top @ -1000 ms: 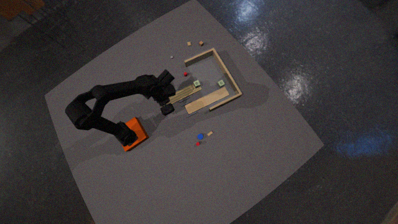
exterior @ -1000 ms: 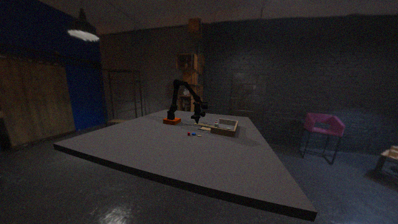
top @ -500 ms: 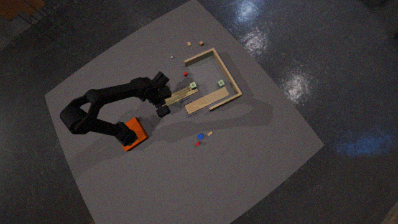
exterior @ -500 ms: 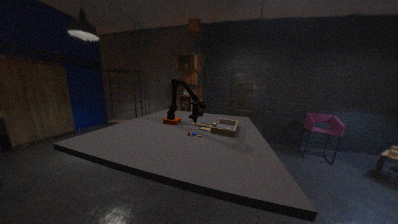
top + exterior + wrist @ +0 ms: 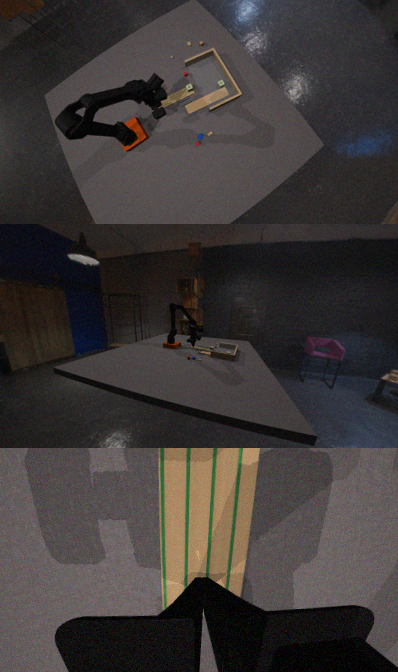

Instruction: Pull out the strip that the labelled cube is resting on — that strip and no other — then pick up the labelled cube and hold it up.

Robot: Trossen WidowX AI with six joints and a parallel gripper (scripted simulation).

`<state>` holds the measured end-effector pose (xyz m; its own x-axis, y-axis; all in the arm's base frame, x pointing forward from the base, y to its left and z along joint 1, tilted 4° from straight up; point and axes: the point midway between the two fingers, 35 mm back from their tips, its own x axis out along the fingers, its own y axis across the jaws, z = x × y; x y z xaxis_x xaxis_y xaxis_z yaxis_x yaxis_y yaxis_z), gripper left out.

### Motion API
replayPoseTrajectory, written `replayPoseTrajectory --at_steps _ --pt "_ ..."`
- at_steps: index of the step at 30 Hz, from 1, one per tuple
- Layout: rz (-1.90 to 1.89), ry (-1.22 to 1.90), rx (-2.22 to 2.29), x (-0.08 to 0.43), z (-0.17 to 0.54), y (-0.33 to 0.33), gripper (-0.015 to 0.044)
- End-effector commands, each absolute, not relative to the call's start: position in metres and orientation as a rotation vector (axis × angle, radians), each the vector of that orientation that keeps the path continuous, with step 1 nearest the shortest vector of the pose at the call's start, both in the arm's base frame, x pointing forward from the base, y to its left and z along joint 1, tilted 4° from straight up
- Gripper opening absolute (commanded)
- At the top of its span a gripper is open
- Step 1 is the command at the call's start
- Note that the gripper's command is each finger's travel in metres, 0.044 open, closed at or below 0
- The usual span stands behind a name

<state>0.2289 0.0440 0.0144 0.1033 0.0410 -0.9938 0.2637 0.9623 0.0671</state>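
Note:
A wooden strip with green lines (image 5: 177, 97) (image 5: 175, 508) lies flat, reaching from under the gripper out of the walled frame's open side. A pale green cube with a dark mark (image 5: 189, 87) (image 5: 211, 348) sits at its far end. A second pale green marked cube (image 5: 221, 83) (image 5: 228, 352) is inside the frame, beside the far end of a plain wooden strip (image 5: 203, 101). The marks are too small to read. My gripper (image 5: 201, 583) (image 5: 193, 345) is shut, its tips gripping the striped strip's near end, pulling it out.
A low wooden wall (image 5: 227, 73) (image 5: 222, 356) surrounds the cubes on three sides. Thin dark rails (image 5: 185, 101) flank the strips. A red piece (image 5: 185, 74) lies near the first cube. A blue disc (image 5: 200, 136), another red piece (image 5: 198, 144) and small wooden blocks (image 5: 209, 134) (image 5: 201, 43) lie outside.

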Motion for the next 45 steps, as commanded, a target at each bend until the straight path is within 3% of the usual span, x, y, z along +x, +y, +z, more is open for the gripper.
replayPoseTrajectory --at_steps 1,10,18,35,45 --pt "-0.174 1.489 0.248 0.216 0.009 0.045 0.0" --pt "-0.174 1.489 0.248 0.214 0.008 0.046 0.0" --pt "-0.174 1.488 0.248 0.219 0.055 0.045 0.0" --pt "-0.231 1.477 0.307 0.287 0.065 0.023 0.044" --pt "-0.231 1.474 0.307 0.325 0.072 0.011 0.044"
